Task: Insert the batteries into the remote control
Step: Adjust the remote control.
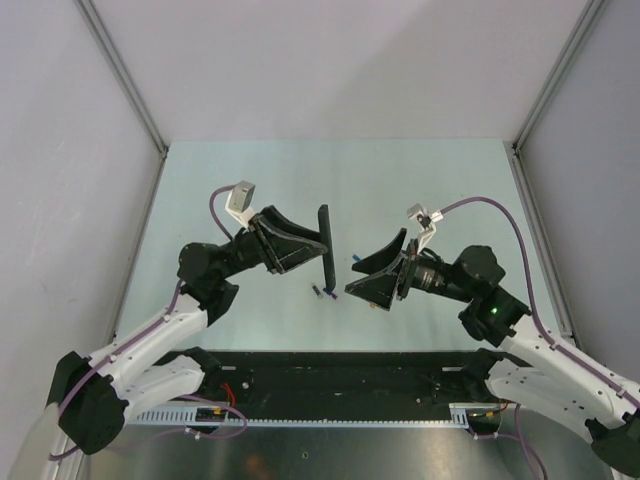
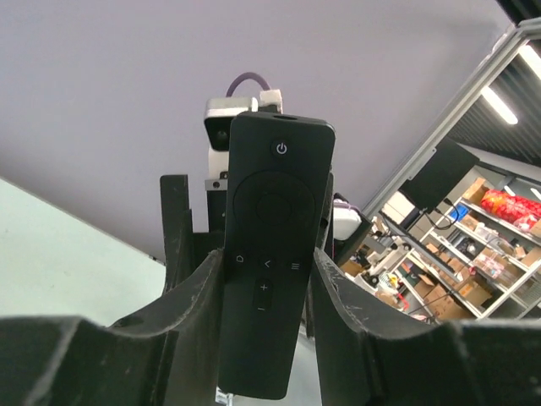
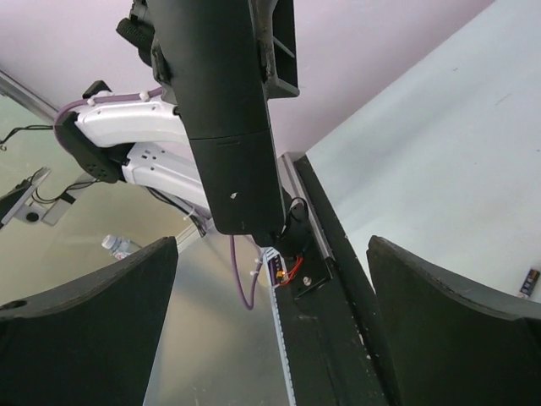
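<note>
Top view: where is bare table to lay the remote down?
Bare: the far strip of table beyond the left gripper and right gripper, up to the back wall. Crowded: the middle between them, where batteries lie near the held remote control.

One remote control (image 1: 323, 243).

Two batteries lie on the bench (image 1: 250, 170): a first dark battery (image 1: 316, 291) and a second dark battery (image 1: 333, 297) near it. An orange speck (image 1: 372, 304) could be a third, but it is too small to tell. The right wrist view shows only one battery, at its right edge.

There are two arms, and so two end effectors: the left end effector (image 1: 315, 247) and the right end effector (image 1: 350, 278). Each has two fingers, four in all.

Two wrist cameras, one per arm. One bench.
</note>
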